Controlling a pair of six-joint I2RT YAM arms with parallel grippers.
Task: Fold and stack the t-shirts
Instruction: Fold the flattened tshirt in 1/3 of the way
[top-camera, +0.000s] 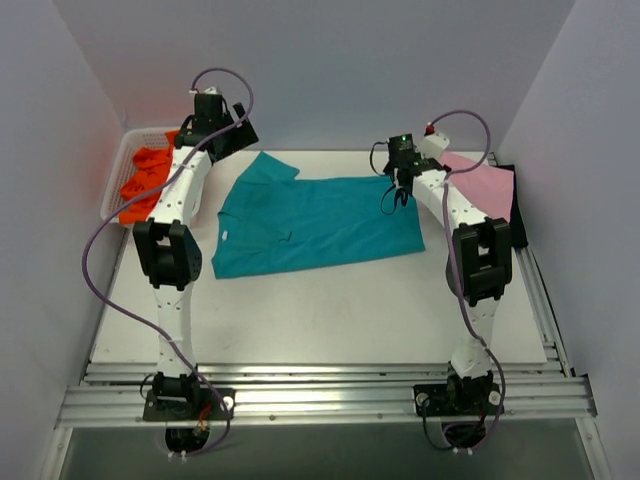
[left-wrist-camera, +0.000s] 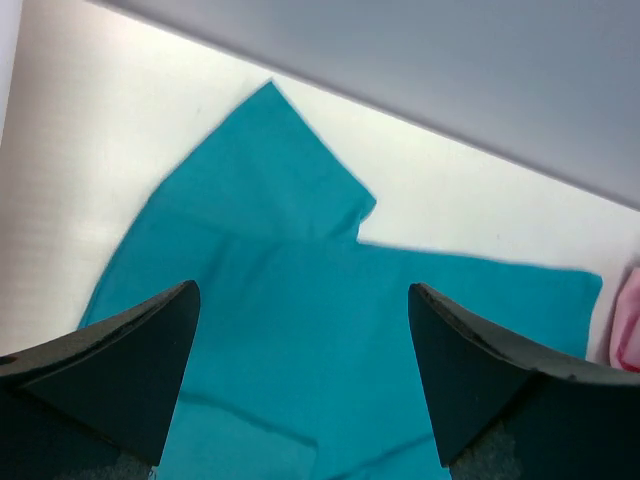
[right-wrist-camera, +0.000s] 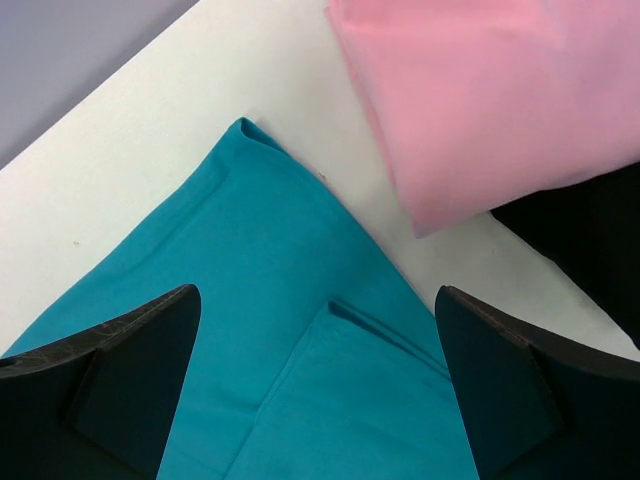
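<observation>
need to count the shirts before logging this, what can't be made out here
Black shirt: top view, mostly under the pink shirt; right wrist view cuts it off at the edge.
Orange shirts: top view, bunched at the basket, partly behind the left arm; number unclear.
Teal shirt: wrist views cut off its near part.

Left arm (top-camera: 180, 190) and right arm (top-camera: 450, 205): white links, black joint housings, black base plates. Lilac cable (top-camera: 85, 262) loops beside each. Fingers (left-wrist-camera: 120, 370) black, wedge-shaped.

matt teal cloth t-shirt (top-camera: 315, 225), smooth white table (top-camera: 330, 310)
</observation>
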